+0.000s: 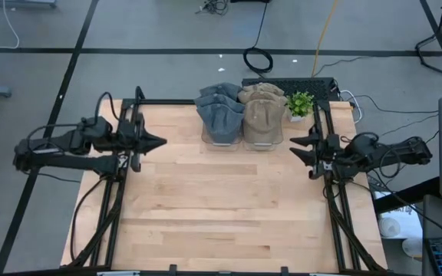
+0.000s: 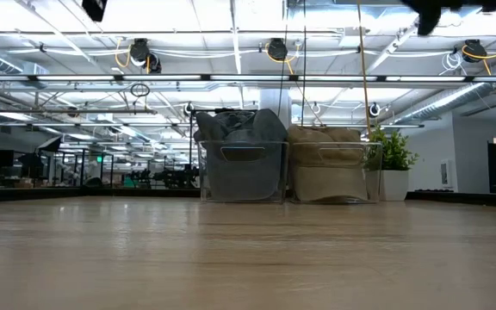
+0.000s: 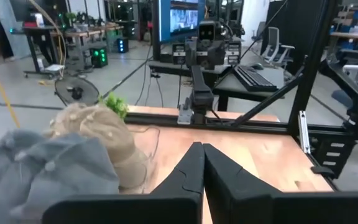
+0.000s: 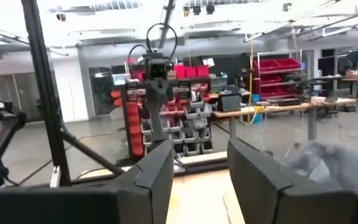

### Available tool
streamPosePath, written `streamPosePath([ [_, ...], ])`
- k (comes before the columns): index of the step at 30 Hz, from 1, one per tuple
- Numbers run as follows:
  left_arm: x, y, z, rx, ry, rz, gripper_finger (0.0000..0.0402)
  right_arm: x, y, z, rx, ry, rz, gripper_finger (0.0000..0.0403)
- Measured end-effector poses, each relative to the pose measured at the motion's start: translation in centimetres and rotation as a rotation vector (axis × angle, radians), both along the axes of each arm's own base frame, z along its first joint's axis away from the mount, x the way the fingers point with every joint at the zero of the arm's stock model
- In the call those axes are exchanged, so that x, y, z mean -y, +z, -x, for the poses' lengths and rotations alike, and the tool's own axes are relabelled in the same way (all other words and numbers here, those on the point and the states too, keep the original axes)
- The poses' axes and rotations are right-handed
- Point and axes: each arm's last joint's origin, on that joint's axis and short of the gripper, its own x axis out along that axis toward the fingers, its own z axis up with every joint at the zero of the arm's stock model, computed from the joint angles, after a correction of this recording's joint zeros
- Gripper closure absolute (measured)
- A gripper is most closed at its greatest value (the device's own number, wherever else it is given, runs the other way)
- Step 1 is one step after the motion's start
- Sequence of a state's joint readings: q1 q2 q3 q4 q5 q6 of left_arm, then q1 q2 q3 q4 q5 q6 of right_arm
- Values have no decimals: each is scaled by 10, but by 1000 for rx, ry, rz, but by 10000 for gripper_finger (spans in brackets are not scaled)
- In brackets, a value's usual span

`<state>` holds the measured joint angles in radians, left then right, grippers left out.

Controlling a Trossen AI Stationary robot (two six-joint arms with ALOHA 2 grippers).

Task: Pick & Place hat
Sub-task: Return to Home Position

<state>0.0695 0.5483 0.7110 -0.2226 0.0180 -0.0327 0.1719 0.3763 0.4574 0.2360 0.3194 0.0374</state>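
Note:
Two stacks of caps sit in clear bins at the table's far edge: grey-blue hats [image 1: 220,113] [image 2: 241,142] [image 3: 48,168] on the left, tan hats [image 1: 262,115] [image 2: 330,159] [image 3: 98,134] on the right. My left gripper [image 1: 159,142] [image 3: 202,163] hovers shut over the table's left side, pointing right. My right gripper [image 1: 296,148] [image 4: 199,163] is open over the right side, pointing left, just near of the tan stack. Neither touches a hat.
A small potted plant [image 1: 300,104] [image 2: 392,164] stands at the far right corner beside the tan bin. Black frame rails [image 1: 121,207] run along both sides. Bare wood tabletop [image 1: 221,207] fills the middle and near half.

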Motion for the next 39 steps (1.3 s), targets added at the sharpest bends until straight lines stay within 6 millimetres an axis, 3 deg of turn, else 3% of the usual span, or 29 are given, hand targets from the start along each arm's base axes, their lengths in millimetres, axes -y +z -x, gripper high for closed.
streamPosePath([
  [7,0,-31,15,3,39,179,399,0,-45,4,68,12,-23,261],
  [11,-2,-41,25,55,123,296,378,1,-60,6,92,17,-40,261],
  [28,-3,-76,44,157,204,274,290,2,-82,5,81,-41,-55,261],
  [34,0,-91,46,126,111,251,274,3,-78,9,189,-36,-75,261],
  [39,2,-101,49,131,55,223,274,5,-80,9,176,-97,-92,261],
])
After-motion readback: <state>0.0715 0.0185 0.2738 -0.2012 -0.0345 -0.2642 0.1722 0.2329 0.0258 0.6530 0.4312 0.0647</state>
